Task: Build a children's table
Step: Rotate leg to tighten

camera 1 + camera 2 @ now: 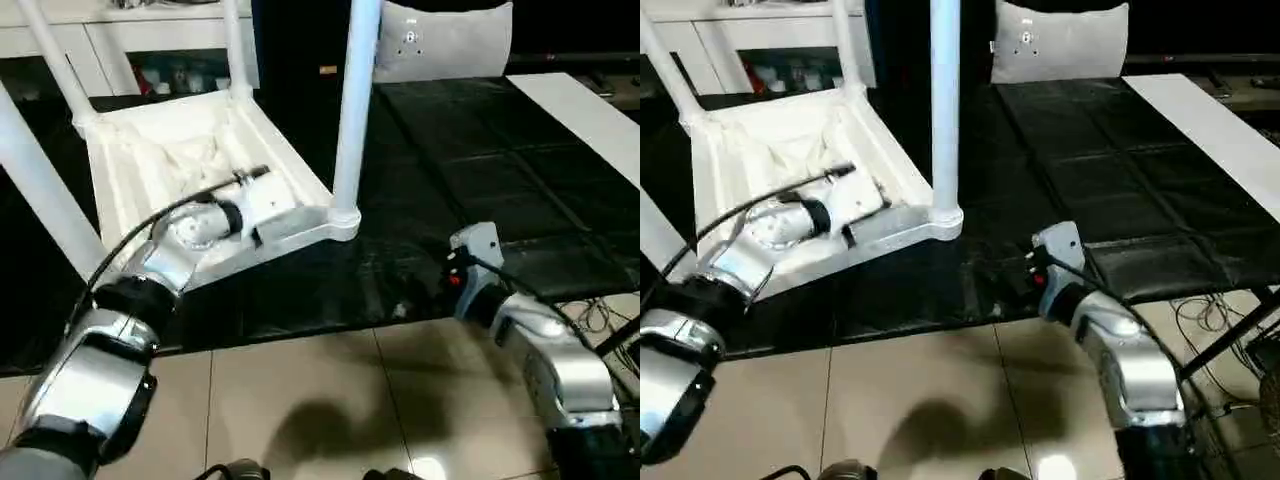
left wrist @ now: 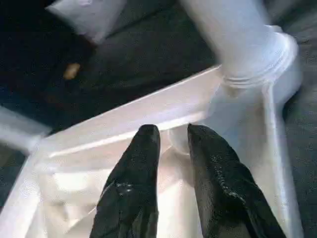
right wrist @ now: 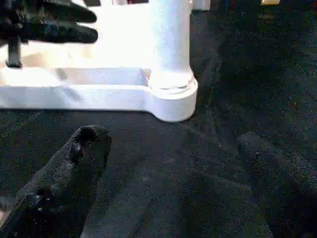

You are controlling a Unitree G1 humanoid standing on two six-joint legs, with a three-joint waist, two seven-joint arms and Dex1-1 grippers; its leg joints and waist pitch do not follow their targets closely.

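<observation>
1. Lying upside down on the black mat (image 1: 480, 170), toward its near left corner: children's table (image 1: 190, 150), legs standing up.
2. Hovering inside the ribbed underside: left hand (image 2: 171, 136), slightly parted, gripping nothing.
3. Waiting near the corner leg (image 1: 352, 110): right hand (image 3: 173, 163), spread wide, empty.
4. Checking each leg's seating before flipping.
</observation>
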